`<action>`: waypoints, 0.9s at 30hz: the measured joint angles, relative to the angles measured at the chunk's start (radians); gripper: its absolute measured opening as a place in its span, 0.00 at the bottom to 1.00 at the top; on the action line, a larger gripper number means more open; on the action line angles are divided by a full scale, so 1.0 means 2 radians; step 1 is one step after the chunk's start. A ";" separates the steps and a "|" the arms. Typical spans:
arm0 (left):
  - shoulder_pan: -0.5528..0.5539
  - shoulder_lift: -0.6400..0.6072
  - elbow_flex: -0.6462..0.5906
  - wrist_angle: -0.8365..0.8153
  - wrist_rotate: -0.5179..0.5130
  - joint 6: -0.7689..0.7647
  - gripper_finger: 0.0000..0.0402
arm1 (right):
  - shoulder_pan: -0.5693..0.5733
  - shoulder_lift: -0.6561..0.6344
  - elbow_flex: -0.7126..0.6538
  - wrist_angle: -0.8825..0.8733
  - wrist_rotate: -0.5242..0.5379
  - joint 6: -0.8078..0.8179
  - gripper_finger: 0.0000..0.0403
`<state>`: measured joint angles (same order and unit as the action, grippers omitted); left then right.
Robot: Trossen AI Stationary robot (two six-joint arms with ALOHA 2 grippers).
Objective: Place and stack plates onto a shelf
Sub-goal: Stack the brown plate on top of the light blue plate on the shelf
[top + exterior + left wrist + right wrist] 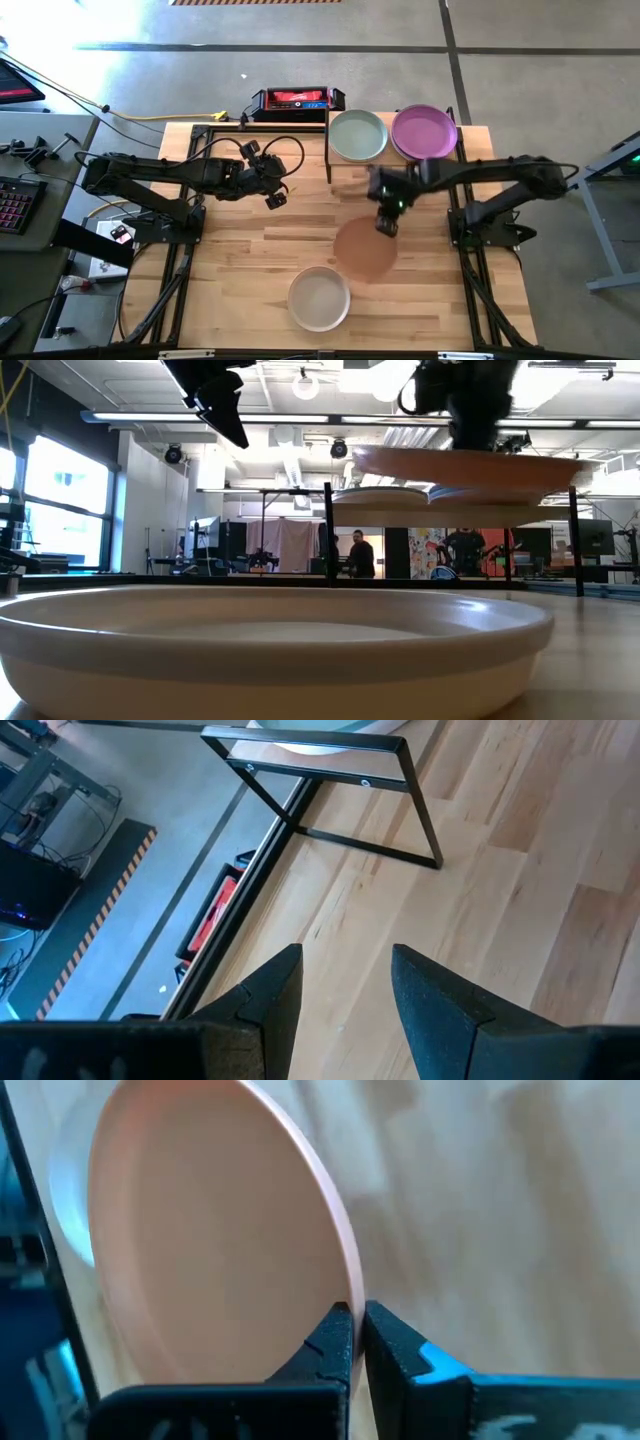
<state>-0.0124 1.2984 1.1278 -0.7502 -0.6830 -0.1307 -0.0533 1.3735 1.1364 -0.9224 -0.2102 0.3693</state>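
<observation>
High view, looking straight down: the pale butcher-block wooden surface (250, 250) fills the middle of the frame, with the raised light-wood shelf on thin black legs (345, 172) at upper centre. Two round matte plates already sit on it, a pale teal plate (357, 135) and a purple plate (424, 131) just beside it to the right, so later plates will probably have to stack on these.

Coming in from the frame's right, the right arm holds its right end effector (386, 224) just below the shelf, at centre. It is pinched narrow on the rim of a round peach matte plate (364, 250), which hangs clear of the surface. The low view shows the plate roughly level and up near shelf height; an edge grip like this seems meant to leave the underside free for setting down.

At lower centre an off-white round plate (319, 298) lies flat on the surface, apparently waiting its turn.

From the frame's left, the left end effector (276, 198) waits with fingers partly open and empty, left of the shelf, probably keeping out of the way.
</observation>
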 joint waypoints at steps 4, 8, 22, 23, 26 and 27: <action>0.000 0.000 0.000 0.000 0.000 0.000 0.35 | -0.064 0.000 0.036 -0.008 0.000 -0.041 0.00; 0.000 0.000 0.000 0.000 0.000 0.000 0.35 | -0.126 0.000 0.062 -0.011 -0.001 -0.069 0.00; 0.000 0.000 0.000 0.000 0.000 0.000 0.35 | -0.328 0.000 0.112 0.043 -0.013 -0.006 0.00; 0.000 0.000 0.000 0.000 0.000 0.000 0.35 | -0.339 0.001 0.112 0.048 -0.012 0.003 0.00; 0.000 0.000 0.000 0.000 0.000 0.001 0.35 | -0.368 0.009 0.112 0.050 -0.014 0.031 0.00; 0.000 0.000 0.000 0.000 0.000 0.001 0.35 | -0.375 0.013 0.112 0.050 -0.015 0.039 0.00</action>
<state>-0.0124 1.2984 1.1275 -0.7506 -0.6830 -0.1295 -0.8037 1.4002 1.3613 -0.8233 -0.2408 0.4482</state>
